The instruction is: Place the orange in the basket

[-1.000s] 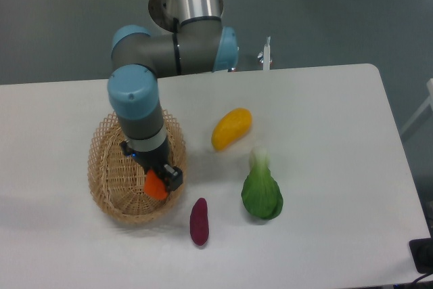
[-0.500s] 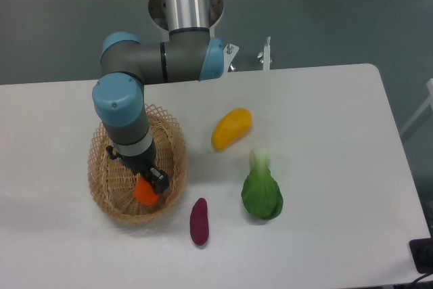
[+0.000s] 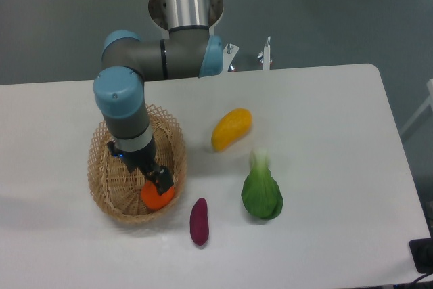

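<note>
Camera view from above and in front shows the arm [image 3: 128, 109] bent down over the left part of the white surface [image 3: 325, 113], its wrist reaching over the basket [image 3: 101, 167]. The gripper [image 3: 160, 182] is high over the basket, near the front right part of its wall. The orange [image 3: 157, 197] lies just below the gripper tip, inside the basket close to the front right rim, and the dark jaws overlap its upper edge. Whether the jaws are pinching the orange or have parted from it cannot be told from this angle, since the arm and the fruit cover the fingertips.

The basket stands on the left side of the surface, its lattice rim showing around the arm on the left and rear.

To the right of the basket, apart from it, a yellow fruit [image 3: 231, 128] lies tilted on the surface. Below and right of that fruit sits a leafy green vegetable [image 3: 262, 192] with its pale stem end pointing away from the viewer. A small purple vegetable [image 3: 199, 220] lies near the front edge, just beside the basket's front right rim and left of the green vegetable.
</note>
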Available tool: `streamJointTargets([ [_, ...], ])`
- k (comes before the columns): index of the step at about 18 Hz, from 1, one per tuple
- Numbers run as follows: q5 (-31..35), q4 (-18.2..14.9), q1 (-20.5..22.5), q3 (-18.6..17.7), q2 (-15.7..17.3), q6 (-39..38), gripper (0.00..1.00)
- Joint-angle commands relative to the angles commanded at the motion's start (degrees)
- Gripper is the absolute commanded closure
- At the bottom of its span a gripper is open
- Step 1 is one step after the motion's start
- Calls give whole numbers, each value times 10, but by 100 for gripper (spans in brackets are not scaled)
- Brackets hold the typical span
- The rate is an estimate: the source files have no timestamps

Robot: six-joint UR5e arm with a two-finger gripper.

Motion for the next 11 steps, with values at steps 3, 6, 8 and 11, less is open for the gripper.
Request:
streamJointTargets([
  [3, -1, 0, 46, 21, 2, 0, 0],
  [6, 1, -3, 82, 39, 2, -2, 0],
  [8, 0, -4, 102, 49, 2, 6, 0],
  [11, 0, -9, 144, 60, -6, 34, 0],
])
